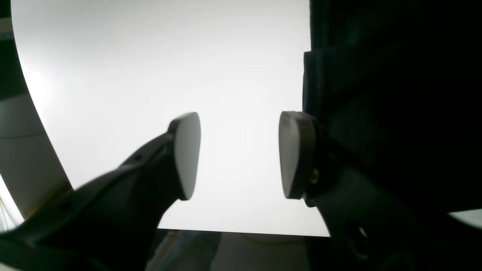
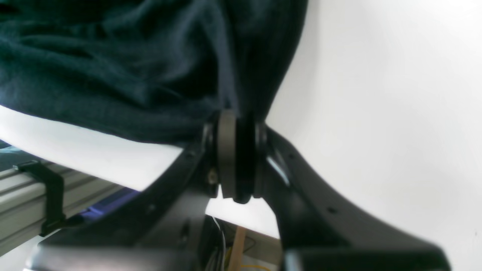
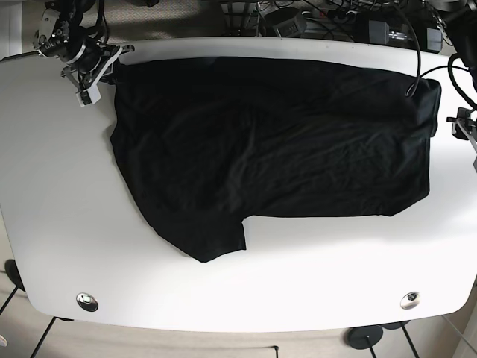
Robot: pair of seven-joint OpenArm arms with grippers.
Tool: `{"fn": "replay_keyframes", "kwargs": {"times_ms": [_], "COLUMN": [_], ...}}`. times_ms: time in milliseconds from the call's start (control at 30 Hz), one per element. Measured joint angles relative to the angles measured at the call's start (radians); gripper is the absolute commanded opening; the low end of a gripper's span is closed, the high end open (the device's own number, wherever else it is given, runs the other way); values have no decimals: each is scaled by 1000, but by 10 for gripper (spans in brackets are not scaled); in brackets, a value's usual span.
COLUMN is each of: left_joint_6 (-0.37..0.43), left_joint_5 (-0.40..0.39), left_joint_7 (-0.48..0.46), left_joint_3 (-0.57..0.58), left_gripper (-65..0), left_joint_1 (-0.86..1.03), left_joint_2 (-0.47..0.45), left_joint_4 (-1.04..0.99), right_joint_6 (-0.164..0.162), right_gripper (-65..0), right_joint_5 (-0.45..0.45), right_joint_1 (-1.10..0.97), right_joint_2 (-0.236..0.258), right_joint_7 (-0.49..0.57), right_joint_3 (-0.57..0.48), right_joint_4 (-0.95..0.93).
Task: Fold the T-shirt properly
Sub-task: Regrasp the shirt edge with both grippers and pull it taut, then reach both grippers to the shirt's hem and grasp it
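I see the white round-cornered table (image 3: pixel 59 186) carrying the dark navy cotton T-shirt (image 3: pixel 268 149) spread across its far half. My right gripper (image 2: pixel 237 158) pinches its corner; my left gripper (image 1: pixel 239 154) stands parted beside its edge.

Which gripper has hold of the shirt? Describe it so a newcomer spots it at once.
Start at the white table and the dark T-shirt spread over it. Follow the shirt to its far corner on the base view's left: the right gripper sits there, pinching the fabric. The left gripper, beside the opposite edge, is open and empty.
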Motion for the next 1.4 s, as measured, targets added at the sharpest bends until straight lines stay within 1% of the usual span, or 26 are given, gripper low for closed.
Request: {"fn": "replay_keyframes", "kwargs": {"times_ms": [33, 100, 167, 233, 300, 367, 467, 567, 700, 767, 833, 900, 967, 1000, 1067, 1100, 1133, 1167, 1200, 1233, 1267, 1333, 1400], "left_joint_6": [0, -1, -5, -7, -6, -6, -1, -1, 0, 0, 0, 0, 0, 0, 0, 0, -1, -2, -3, -3, -3, -3, -3], "left_joint_5": [1, 0, 1, 4, 4, 5, 77, 127, 130, 122, 107, 107, 111, 113, 117, 120, 120, 120, 121, 121, 123, 121, 121], "left_joint_7": [-78, -189, -256, -261, -279, -283, -272, -301, -413, -416, -431, -425, -414, -414, -409, -407, -407, -406, -397, -378, -328, -279, -271], "left_joint_3": [-10, -42, -66, -95, -172, -211, -208, -208, -159, -151, -151, -149, -149, -149, -149, -149, -151, -164, -184, -201, -220, -243, -248], "left_gripper": [-360, -358, -358, -361, -358, -358, -358, -358, -361, -363, -363, -363, -363, -363, -364, -364, -364, -364, -364, -364, -364, -364, -364], "left_joint_1": [68, 190, 296, 350, 364, 378, 381, 374, 381, 376, 409, 462, 510, 525, 534, 534, 535, 538, 539, 540, 539, 533, 512], "left_joint_2": [24, 77, 124, 150, 193, 217, 241, 259, 255, 251, 247, 240, 237, 238, 241, 243, 243, 244, 246, 244, 243, 243, 255], "left_joint_4": [85, 201, 281, 323, 339, 332, 266, 182, 118, 109, 113, 151, 187, 199, 214, 220, 228, 242, 264, 291, 340, 416, 473], "right_joint_6": [0, 0, -3, -3, -3, 0, 0, 0, 0, 0, 0, 0, 0, 0, 0, 0, 0, 0, 1, 1, 0, 2, 3], "right_gripper": [-629, -629, -629, -629, -629, -629, -629, -629, -629, -629, -626, -585, -495, -434, -293, -203, -159, -130, -122, -125, -125, -125, -125], "right_joint_5": [0, -1, -5, -4, 0, -1, 9, 7, 7, 8, 7, 7, 8, 8, 7, 8, 9, 8, 8, 8, 8, 14, 7], "right_joint_1": [0, 5, 14, 19, -13, -46, -65, -82, -90, -97, -107, -113, -112, -112, -113, -113, -113, -114, -116, -116, -112, -88, -45], "right_joint_2": [0, 0, 2, 9, 14, 12, 6, 8, 9, 28, 36, 36, 33, 33, 33, 32, 32, 28, 27, 27, 28, 25, 22], "right_joint_7": [0, 0, -1, 0, 10, 6, 9, 10, 8, 8, 10, 8, 8, 8, 6, 6, 6, 2, -5, -5, -3, -2, -13], "right_joint_3": [0, 1, 1, 1, 1, 1, 28, 32, 32, 31, 32, 39, 78, 99, 133, 159, 177, 196, 213, 227, 243, 255, 259], "right_joint_4": [0, 0, 0, 2, 3, 3, 3, 3, 3, 3, 3, 3, 3, 3, 3, 3, 7, 21, 43, 67, 104, 124, 124]}}
